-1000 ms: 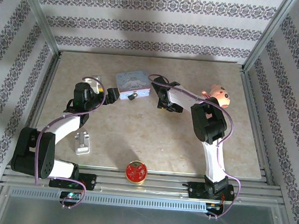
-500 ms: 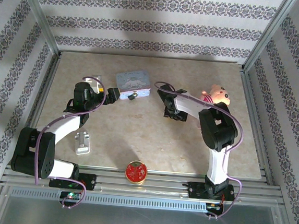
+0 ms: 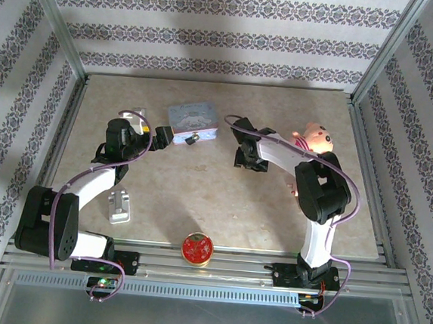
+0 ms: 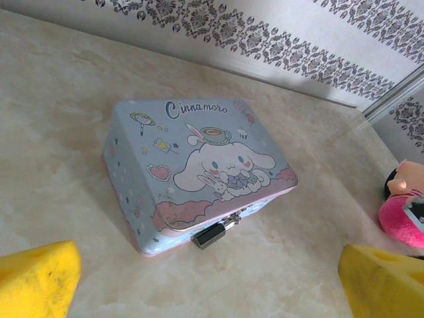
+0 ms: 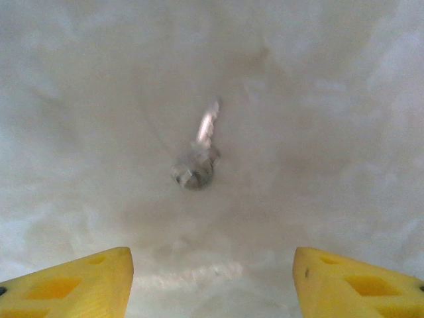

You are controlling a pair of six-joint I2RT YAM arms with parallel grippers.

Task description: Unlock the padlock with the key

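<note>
R gripper [image 5: 212, 281] slid away from the tin [image 4: 199, 165] & now hangs over the key [image 5: 197, 159], fingers part open, prob. ready to grab it.

Beige marbled tabletop [image 3: 198, 198], damask-striped wallpaper walls [image 3: 220, 37], aluminium frame posts [image 3: 57, 30]

White-and-black jointed left arm [image 3: 89, 183] and matching right arm [image 3: 312, 242], purple-cabled.
Each has smooth white tubular links, bulky black joint housings and a black base, with a thin purple cable [image 3: 357, 195] looping alongside. The fingers [image 4: 36, 281] are blunt yellow wedges, and the right pair [image 5: 73, 285] has small recessed holes.
</note>
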